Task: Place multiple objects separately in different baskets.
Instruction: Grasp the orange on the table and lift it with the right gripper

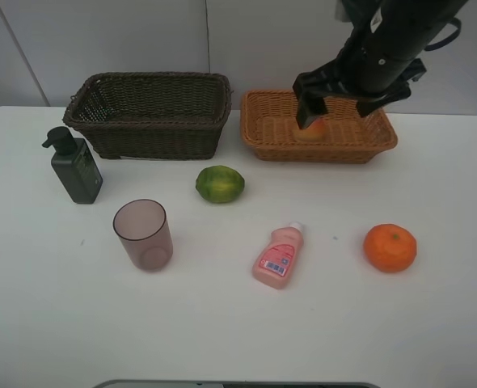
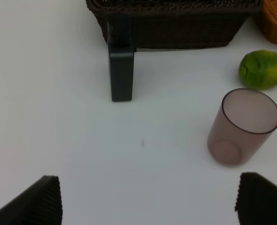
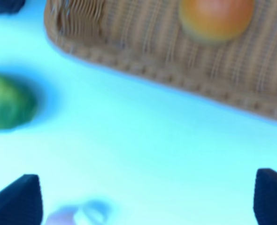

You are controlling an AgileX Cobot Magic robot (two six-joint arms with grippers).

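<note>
The peach-red fruit lies inside the light tan basket. Just above it hangs my right gripper, open and holding nothing. The dark brown basket stands to the left and looks empty. On the table are the green fruit, the dark green pump bottle, the pink cup, the small pink bottle and the orange. My left gripper is open above the table, short of the cup and pump bottle.
The white table ends at a white wall behind the baskets. The right arm reaches down from the upper right over the tan basket. The right wrist view is blurred.
</note>
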